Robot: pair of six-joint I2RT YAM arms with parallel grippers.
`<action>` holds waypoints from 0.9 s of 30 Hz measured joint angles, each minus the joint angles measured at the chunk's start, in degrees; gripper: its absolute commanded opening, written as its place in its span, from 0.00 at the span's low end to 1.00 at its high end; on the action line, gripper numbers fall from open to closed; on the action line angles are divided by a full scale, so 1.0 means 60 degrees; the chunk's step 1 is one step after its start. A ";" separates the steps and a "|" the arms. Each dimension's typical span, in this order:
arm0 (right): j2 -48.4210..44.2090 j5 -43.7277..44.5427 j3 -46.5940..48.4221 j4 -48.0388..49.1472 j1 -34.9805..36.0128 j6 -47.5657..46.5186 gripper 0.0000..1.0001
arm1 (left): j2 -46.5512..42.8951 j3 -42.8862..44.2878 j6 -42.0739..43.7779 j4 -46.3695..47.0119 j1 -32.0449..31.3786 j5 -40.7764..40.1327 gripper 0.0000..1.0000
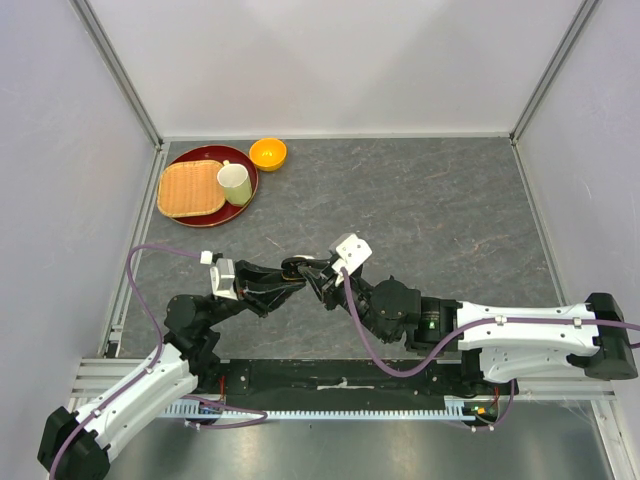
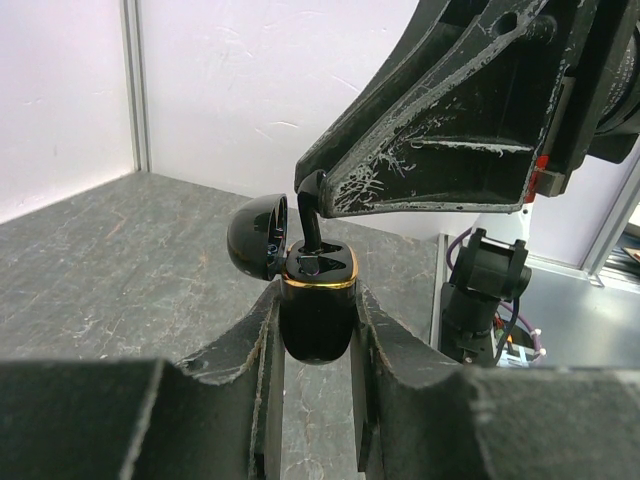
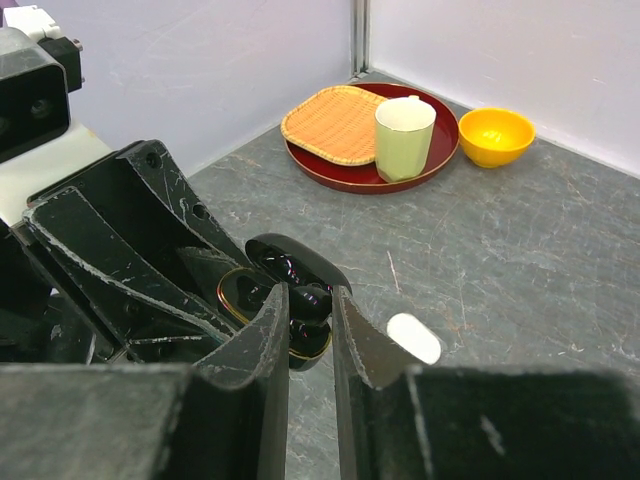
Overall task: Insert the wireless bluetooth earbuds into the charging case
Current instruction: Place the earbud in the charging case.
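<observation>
Clamping the open charging case (image 2: 318, 335), the left pincer (image 2: 315, 312) presents its sockets to the right pincer (image 3: 310, 300), which pinches a black earbud (image 2: 312, 215) stem-first at one socket.

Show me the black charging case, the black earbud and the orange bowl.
black charging case (image 2: 318, 325), left wrist view, glossy lower body
black earbud (image 2: 311, 215), left wrist view, its stem
orange bowl (image 3: 496, 153), right wrist view, outer wall

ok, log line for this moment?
phase: insert | left gripper: shut on black charging case, lid open | right gripper: shut on black earbud, stem at case socket | seated: not yet
</observation>
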 measured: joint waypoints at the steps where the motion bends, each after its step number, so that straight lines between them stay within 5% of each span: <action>1: -0.0011 0.0015 0.0000 -0.0007 0.0000 -0.0007 0.00 | -0.0007 0.0000 0.0000 0.0000 0.0000 -0.0004 0.02; 27: 0.0109 0.0306 0.0470 -0.0801 0.0073 0.0015 0.08 | -0.0026 0.0000 0.0095 -0.0011 -0.0004 -0.0073 0.02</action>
